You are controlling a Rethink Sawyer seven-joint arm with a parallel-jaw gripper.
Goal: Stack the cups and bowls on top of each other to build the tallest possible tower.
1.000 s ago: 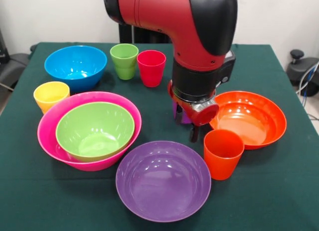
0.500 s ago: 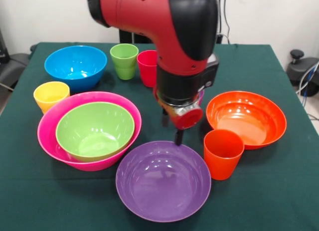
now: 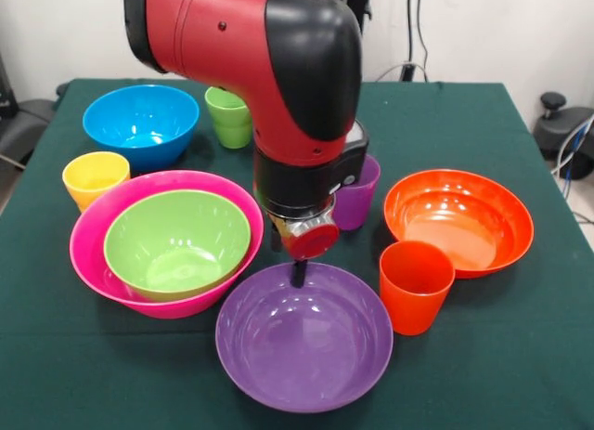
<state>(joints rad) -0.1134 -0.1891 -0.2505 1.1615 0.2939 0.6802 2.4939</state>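
A dark green cloth (image 3: 520, 356) covers the table, its far edge meeting a plain white wall (image 3: 483, 31). Cables hang down that wall at the right. Past the table's right edge there is black equipment with a cable, and at the left edge part of a dark chair.

In the front view, the pink bowl (image 3: 93, 230) sits at the left with the green bowl (image 3: 176, 240) nested inside it. The purple bowl (image 3: 304, 337) lies nearest the camera. The orange bowl (image 3: 459, 221) is at the right, with the orange cup (image 3: 415, 286) upright just beside its near rim. The blue bowl (image 3: 141, 123) is far left, the yellow cup (image 3: 95, 177) near it, the green cup (image 3: 227, 116) further back. The purple cup (image 3: 357, 196) shows partly behind the arm (image 3: 251, 68).

The gripper (image 3: 298, 270) hangs over the far rim of the purple bowl. Two dark fingers show; the jaws are apart.
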